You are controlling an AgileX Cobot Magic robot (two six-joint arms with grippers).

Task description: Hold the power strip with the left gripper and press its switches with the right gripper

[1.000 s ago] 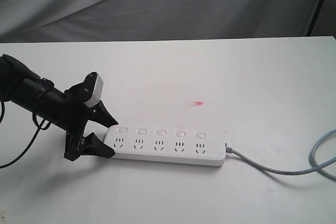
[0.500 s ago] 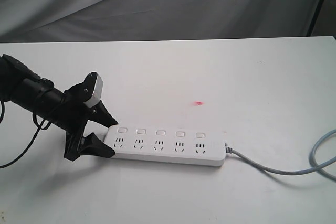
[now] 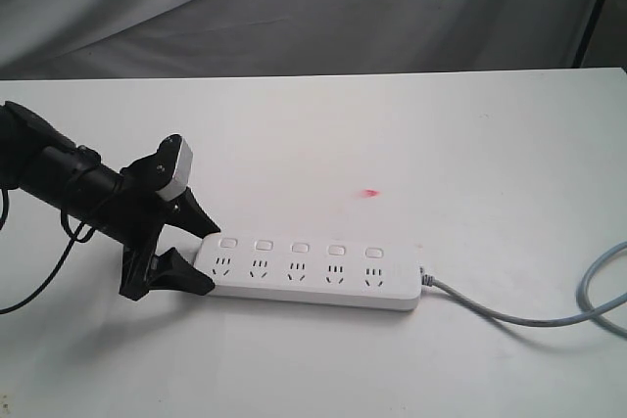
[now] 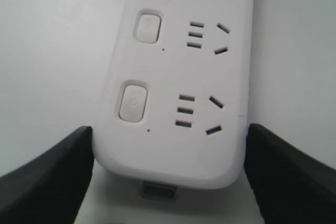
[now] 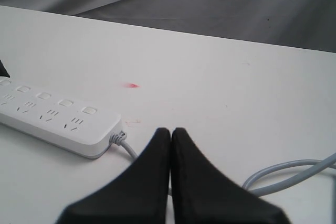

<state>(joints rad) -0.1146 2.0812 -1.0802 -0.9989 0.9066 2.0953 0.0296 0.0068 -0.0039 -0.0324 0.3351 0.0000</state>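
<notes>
My left pincer [image 3: 210, 259] straddles strip [image 3: 392, 283] end on table [image 3: 441, 144], jaws against both sides: hold looks done. My right pincer [image 5: 170, 129] closed, empty, beyond cable [image 3: 509, 318] end, well apart from switches [image 3: 300, 246]. All five presses left, I judge.

Your left gripper [image 3: 214, 258] matte black with two pointed jaws, rounded light-grey block [image 3: 177, 167] on it, thin black cable [image 3: 61, 254] alongside, your right gripper [image 5: 170, 130] smooth black tapered fingers [image 5: 152, 177].
</notes>
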